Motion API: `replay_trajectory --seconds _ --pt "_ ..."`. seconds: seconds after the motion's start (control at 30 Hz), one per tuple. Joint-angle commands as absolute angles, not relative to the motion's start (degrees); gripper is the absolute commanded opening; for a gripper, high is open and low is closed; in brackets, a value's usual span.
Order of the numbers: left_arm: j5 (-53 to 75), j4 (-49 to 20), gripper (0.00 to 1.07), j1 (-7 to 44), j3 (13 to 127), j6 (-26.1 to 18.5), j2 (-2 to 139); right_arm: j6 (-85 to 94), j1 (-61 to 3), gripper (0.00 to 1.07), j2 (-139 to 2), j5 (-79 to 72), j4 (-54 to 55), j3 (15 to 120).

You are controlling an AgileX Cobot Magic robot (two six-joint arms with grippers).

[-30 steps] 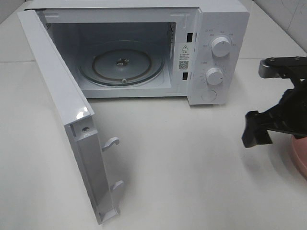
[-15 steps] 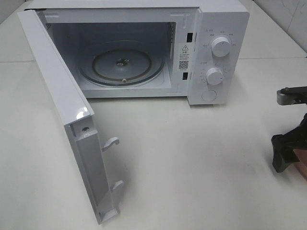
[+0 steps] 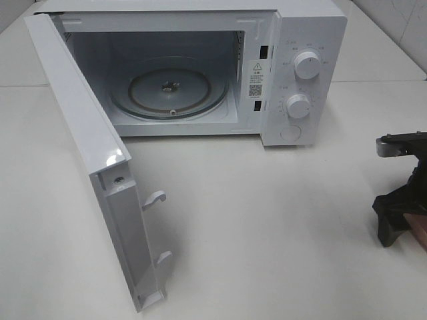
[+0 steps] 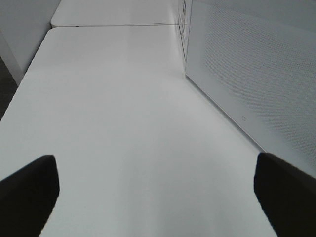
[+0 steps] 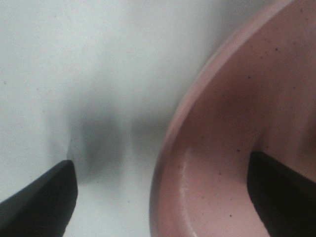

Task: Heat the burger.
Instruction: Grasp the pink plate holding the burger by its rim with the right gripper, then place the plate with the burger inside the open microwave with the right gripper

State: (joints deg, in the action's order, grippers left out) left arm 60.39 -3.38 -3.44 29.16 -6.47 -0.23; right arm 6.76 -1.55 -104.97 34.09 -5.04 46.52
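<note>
Burger: not in any view, so its whereabouts cannot be told. It is presumably on the pink plate (image 5: 237, 118), right of the microwave (image 3: 293, 40) and forward of its dial side.

Right gripper (image 5: 163, 168): jaws wide, straddling the plate's rim, one finger inside and one outside. Nothing is clamped.

Left gripper (image 4: 155, 177): wide, empty, left of the microwave near its swung-open door (image 3: 87, 153).

Hazards:
- Closing on the thin rim may tip the plate and topple a tall burger.
- The inner finger may nudge the burger.
- A shallow bite may slip en route to the microwave cavity.
</note>
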Motion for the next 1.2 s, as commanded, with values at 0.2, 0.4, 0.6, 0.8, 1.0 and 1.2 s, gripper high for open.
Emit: replay_trajectory --seconds 0.2,0.4,0.6,0.8,1.0,1.2 --pt "59.93 -3.61 1.05 -3.09 28.99 -6.53 -1.26 7.68 -1.38 0.61 -106.28 33.00 -3.90 46.41" --pt "59.93 -3.61 1.05 -3.09 28.99 -6.53 -1.26 7.68 -1.38 0.15 -106.28 33.35 -3.90 46.41" --pt "59.93 -3.61 1.05 -3.09 28.99 -6.53 -1.26 7.56 -1.38 0.00 -106.28 33.52 -3.78 46.41" --pt "59.93 -3.61 1.05 -3.09 28.99 -6.53 -1.26 7.45 -1.38 0.00 -106.28 32.89 -3.84 46.35" --pt "59.93 -3.61 1.05 -3.09 28.99 -6.53 -1.26 4.70 -1.72 0.00 -106.28 33.40 -6.25 46.35" --pt "59.93 -3.61 1.05 -3.09 28.99 -6.53 -1.26 1.89 -5.21 0.00 -105.42 35.35 -9.68 46.35"
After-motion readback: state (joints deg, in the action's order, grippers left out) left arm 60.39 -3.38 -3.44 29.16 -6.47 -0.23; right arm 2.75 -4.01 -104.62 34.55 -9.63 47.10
